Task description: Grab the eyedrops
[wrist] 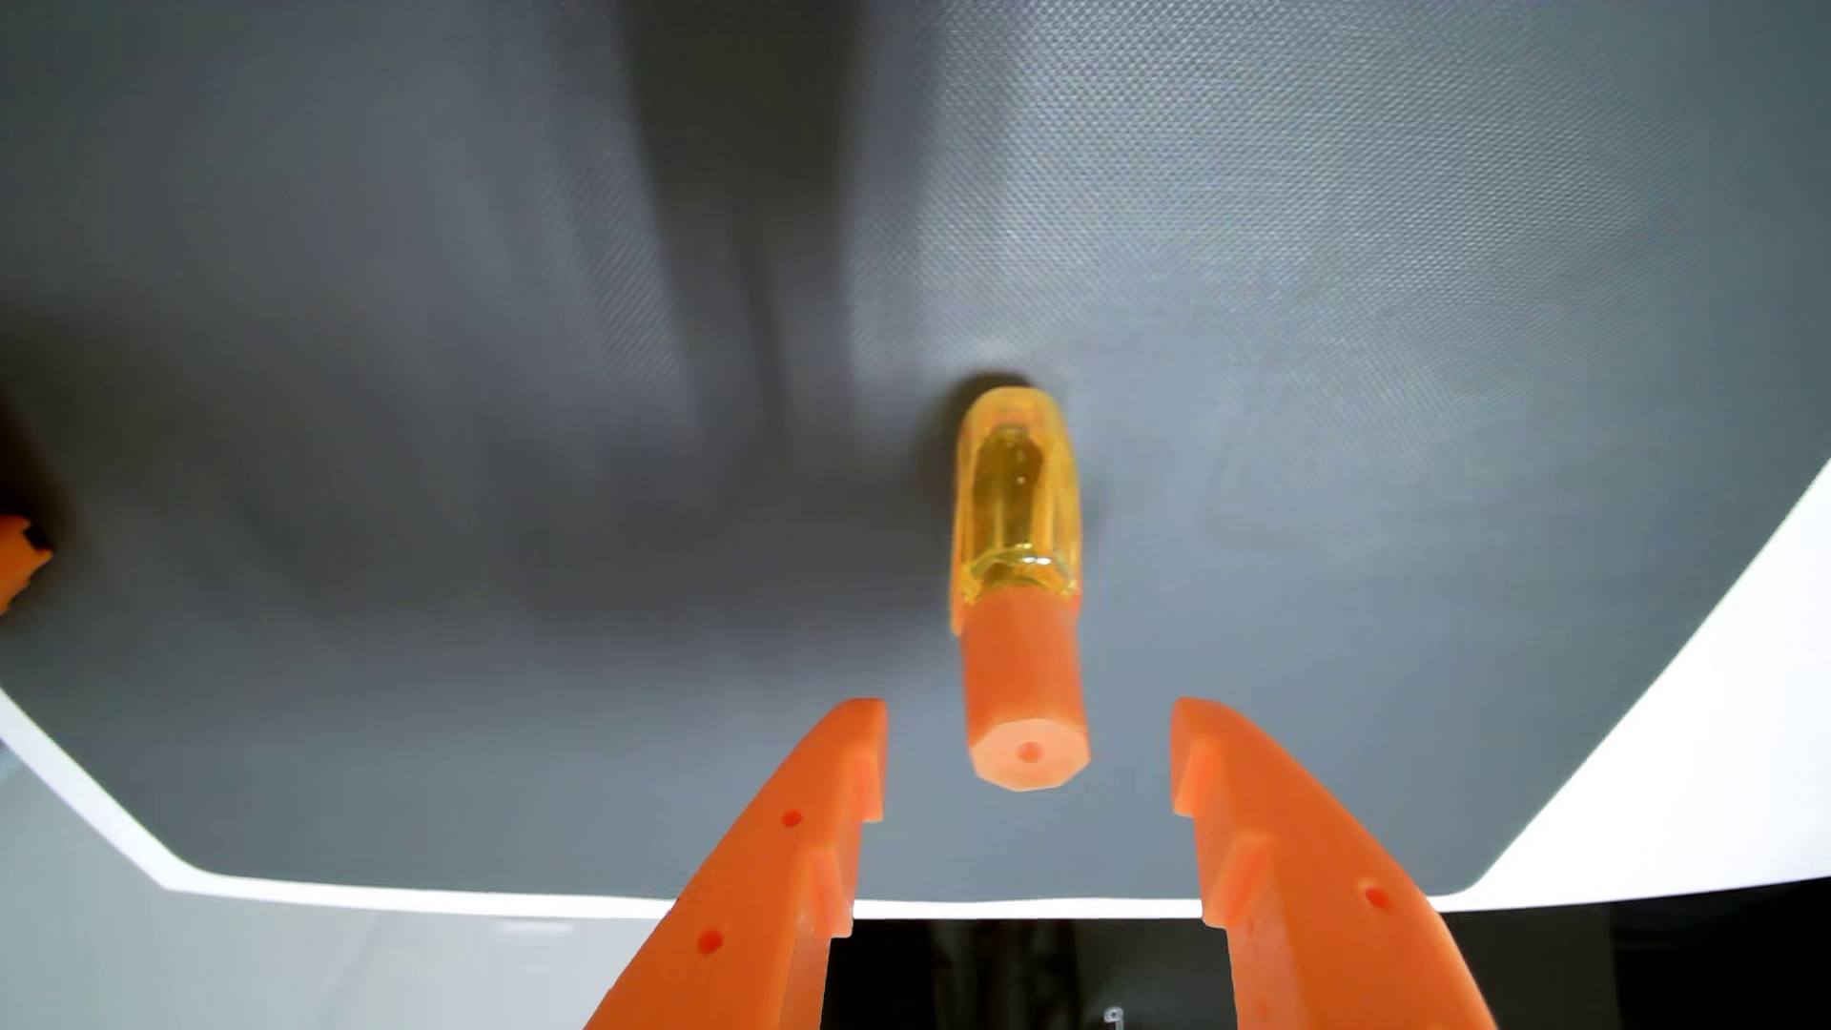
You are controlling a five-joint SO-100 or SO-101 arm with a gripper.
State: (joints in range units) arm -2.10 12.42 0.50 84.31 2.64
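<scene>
The eyedrops (1019, 584) are a small bottle with a clear yellow body and an orange cap, standing on a dark grey mat (396, 495) in the wrist view. Its cap end points toward the camera. My orange gripper (1028, 738) is open, its two fingers coming up from the bottom edge. The cap sits between the fingertips (852, 753), with a gap on each side and no contact visible.
The grey mat lies on a white table surface (1684, 772) that shows at the lower left and right. A small orange part (20, 565) pokes in at the left edge. A dark area (1021, 971) lies below the table's near edge.
</scene>
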